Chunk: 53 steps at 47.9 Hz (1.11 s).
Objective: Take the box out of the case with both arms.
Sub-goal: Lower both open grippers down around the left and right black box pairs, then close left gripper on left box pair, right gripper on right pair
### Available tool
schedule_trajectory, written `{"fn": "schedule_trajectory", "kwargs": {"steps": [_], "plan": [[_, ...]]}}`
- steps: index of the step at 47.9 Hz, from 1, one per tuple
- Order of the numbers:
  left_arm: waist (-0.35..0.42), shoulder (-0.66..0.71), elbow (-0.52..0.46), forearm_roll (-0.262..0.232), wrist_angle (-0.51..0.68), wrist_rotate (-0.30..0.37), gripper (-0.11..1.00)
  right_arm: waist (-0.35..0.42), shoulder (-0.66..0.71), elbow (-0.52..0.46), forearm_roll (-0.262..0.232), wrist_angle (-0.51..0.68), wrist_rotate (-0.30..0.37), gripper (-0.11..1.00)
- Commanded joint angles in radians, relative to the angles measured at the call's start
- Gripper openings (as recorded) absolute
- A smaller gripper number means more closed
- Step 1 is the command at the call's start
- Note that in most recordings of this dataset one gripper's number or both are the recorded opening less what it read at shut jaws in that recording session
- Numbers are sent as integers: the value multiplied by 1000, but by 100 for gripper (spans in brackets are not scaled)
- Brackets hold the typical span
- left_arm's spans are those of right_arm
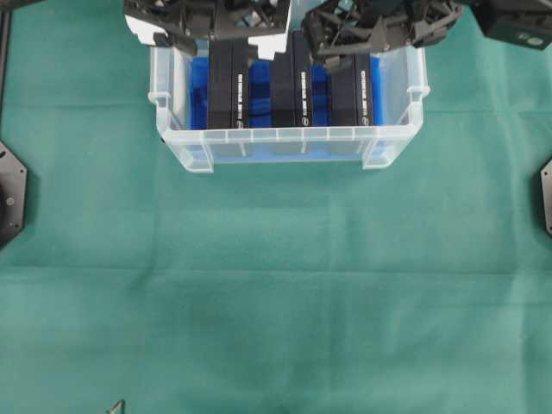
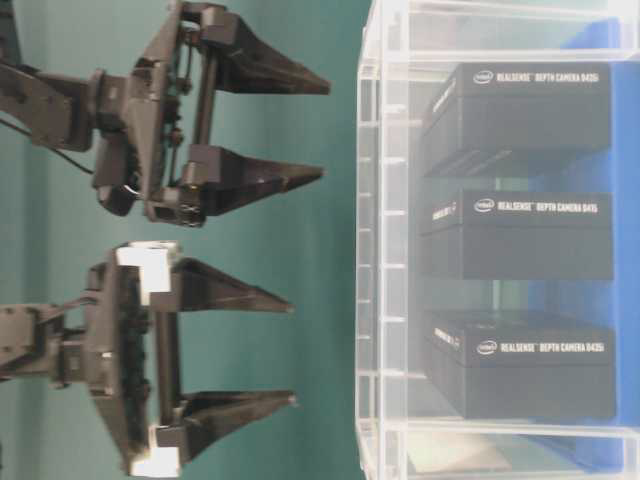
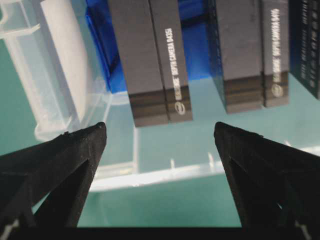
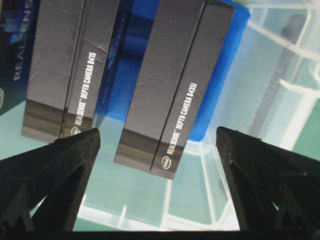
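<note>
The clear case [image 1: 285, 134] stands at the back middle of the table, with a blue liner [image 1: 200, 86] inside. Three black boxes stand on edge in it: left [image 1: 228, 86], middle [image 1: 293, 82], right [image 1: 355, 90]. My left gripper [image 2: 292, 352], with white parts, is open and empty, hovering over the case's opening, fingertips short of the rim [image 2: 370, 250]. In the left wrist view [image 3: 160, 127] it faces the left box [image 3: 150, 60]. My right gripper [image 2: 325, 130] is open and empty beside it, and in the right wrist view [image 4: 157, 132] it faces the right box [image 4: 175, 85].
Green cloth [image 1: 276, 285] covers the table in front of the case. Black fixtures sit at the left edge [image 1: 10, 194] and right edge [image 1: 545, 198]. The case walls [image 3: 55, 75] [image 4: 280, 85] flank the boxes closely.
</note>
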Motion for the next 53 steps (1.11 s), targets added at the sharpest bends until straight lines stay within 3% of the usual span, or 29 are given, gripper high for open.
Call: {"fn": "schedule_trajectory", "kwargs": {"steps": [1, 30, 53], "plan": [[6, -37, 26, 5, -40, -3, 88, 3, -12, 12, 0, -29, 6, 96], [25, -31, 221, 5, -239, -8, 88, 0, 5, 127, -9, -183, 37, 96], [44, -18, 278, 17, -334, -14, 88, -9, 34, 170, -15, -212, 37, 96]]}}
